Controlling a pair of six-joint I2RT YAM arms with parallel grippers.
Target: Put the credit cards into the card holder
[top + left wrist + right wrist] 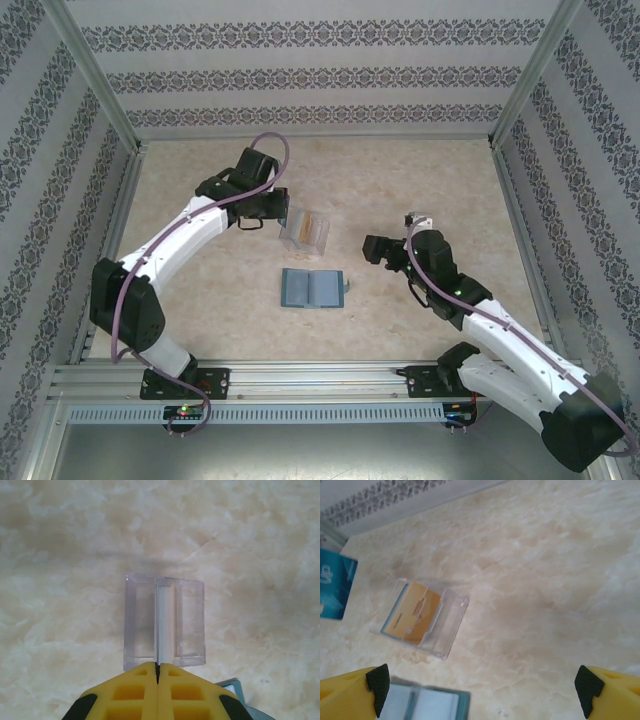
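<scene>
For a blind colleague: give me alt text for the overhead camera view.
A robot's left gripper meets a clear case holding tan cards on a marbled table. The teal card holder lies open just nearer the robot, with the open right gripper to its right.

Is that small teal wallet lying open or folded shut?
Open. From above, the card holder lies spread flat like a book, two grey-blue inner panels side by side with a crease between them.

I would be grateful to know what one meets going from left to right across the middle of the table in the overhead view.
Left arm's fingers → clear plastic case → right arm's fingers. The open wallet lies level with the case from left to right, so it is left out.
</scene>
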